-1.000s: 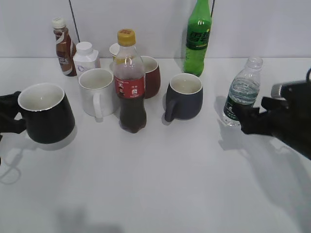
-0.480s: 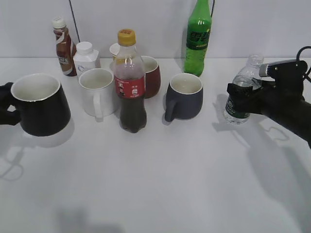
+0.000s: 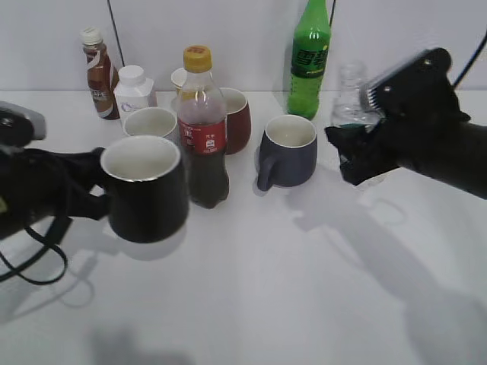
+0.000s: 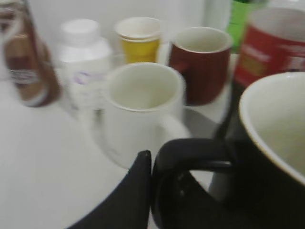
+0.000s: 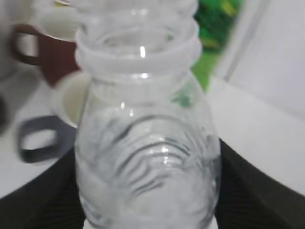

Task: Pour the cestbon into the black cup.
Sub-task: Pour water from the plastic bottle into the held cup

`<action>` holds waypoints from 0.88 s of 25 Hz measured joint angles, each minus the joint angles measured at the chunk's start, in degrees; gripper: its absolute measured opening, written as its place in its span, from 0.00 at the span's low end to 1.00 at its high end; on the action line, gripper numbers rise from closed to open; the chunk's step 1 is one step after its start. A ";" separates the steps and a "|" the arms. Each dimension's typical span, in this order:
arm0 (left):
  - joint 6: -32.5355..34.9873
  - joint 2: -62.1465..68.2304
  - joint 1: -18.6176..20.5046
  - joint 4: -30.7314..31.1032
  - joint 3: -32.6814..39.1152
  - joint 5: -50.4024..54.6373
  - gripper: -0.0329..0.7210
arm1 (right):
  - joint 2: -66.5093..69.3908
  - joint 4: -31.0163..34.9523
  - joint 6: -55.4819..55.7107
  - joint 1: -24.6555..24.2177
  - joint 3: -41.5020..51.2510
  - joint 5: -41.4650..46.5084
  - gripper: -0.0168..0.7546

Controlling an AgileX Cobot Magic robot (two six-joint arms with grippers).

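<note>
The black cup (image 3: 144,190), black with a white inside, is held by its loop handle in my left gripper (image 3: 91,190) just above the table, left of centre; it also shows in the left wrist view (image 4: 267,157), where the gripper (image 4: 152,191) is shut on the handle. My right gripper (image 3: 354,156) is shut on the cestbon (image 3: 350,99), a clear ribbed bottle with no cap, lifted at the right; only its neck and shoulder show above the gripper. The right wrist view shows the cestbon (image 5: 147,143) upright between the jaws (image 5: 147,205).
A cola bottle (image 3: 204,129) stands right beside the black cup. A white mug (image 3: 148,122), a dark red mug (image 3: 237,118) and a grey-blue mug (image 3: 289,152) stand in the middle. A green soda bottle (image 3: 310,57), a coffee bottle (image 3: 97,72) and a white jar (image 3: 135,87) stand at the back.
My left gripper has carried the black cup right, towards the cola bottle. My right gripper has closed on the cestbon, lifted it and moved it left.
</note>
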 joint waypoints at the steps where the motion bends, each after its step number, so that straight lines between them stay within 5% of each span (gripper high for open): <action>1: 0.00 0.00 -1.87 -1.96 0.00 0.56 0.11 | -1.56 2.69 -3.78 2.41 0.00 1.99 0.68; 9: 6.03 0.00 -13.71 -11.30 -0.05 4.57 0.11 | -6.52 19.09 -30.67 14.56 0.04 8.84 0.68; 18: 7.90 0.00 -18.86 -12.94 -5.96 16.07 0.11 | -5.47 35.81 -58.80 21.27 -1.12 9.45 0.68; 22: 8.05 0.00 -20.78 -12.74 -7.06 16.84 0.11 | -5.35 38.05 -66.65 21.41 -1.26 9.50 0.68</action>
